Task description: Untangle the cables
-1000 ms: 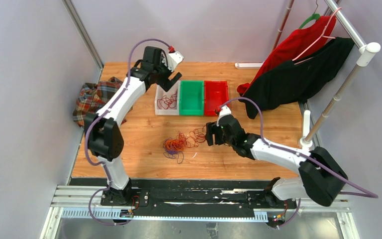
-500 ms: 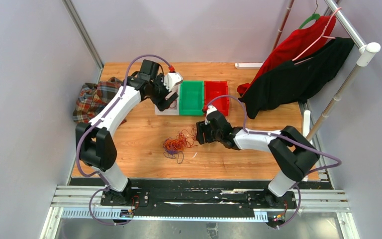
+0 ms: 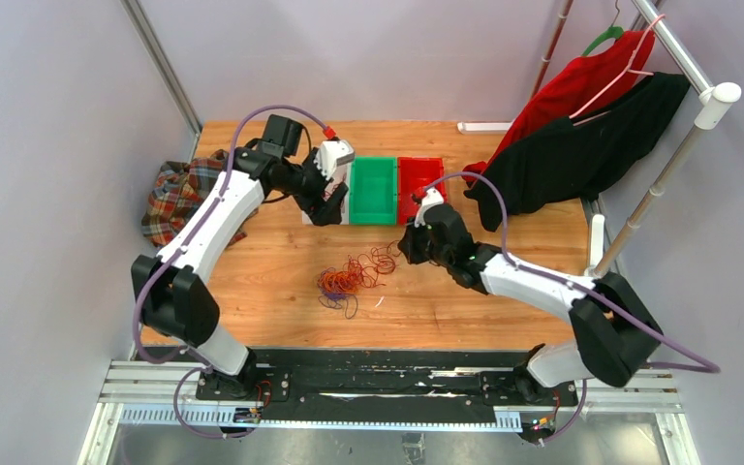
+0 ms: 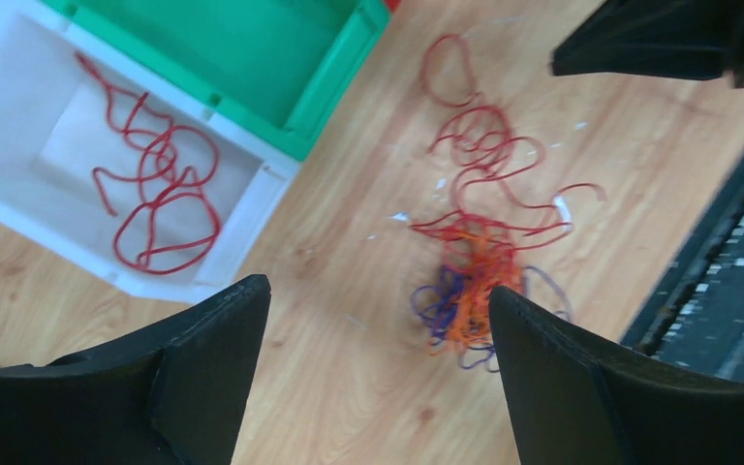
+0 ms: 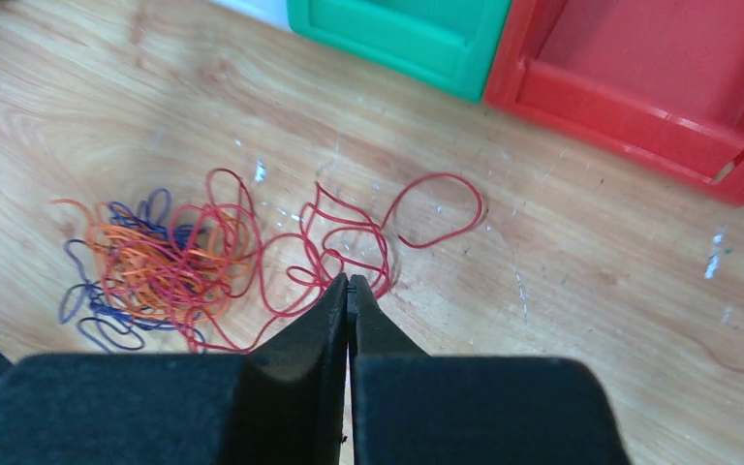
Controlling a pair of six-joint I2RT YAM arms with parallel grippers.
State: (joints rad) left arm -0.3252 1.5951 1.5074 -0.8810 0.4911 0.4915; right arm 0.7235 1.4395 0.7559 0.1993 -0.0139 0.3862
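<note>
Holds the right pincer (image 5: pixel 347 281) pressed together at the right edge of the cables (image 5: pixel 170 262), the left pincer (image 4: pixel 378 295) spread beyond their far-left side.

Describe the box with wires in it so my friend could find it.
On the wooden table, three plastic bins stand in a row. The white plastic bin is leftmost, beside the green plastic bin; it alone holds red cables.

A white bin (image 4: pixel 29 107) touches the green bin's (image 3: pixel 373 190) left side and a red bin (image 5: pixel 639 48) its right, with a plaid cloth (image 3: pixel 176 194) well to its left and a red garment (image 3: pixel 581 82) and a black garment (image 3: pixel 581 155) hanging off to its right.
</note>
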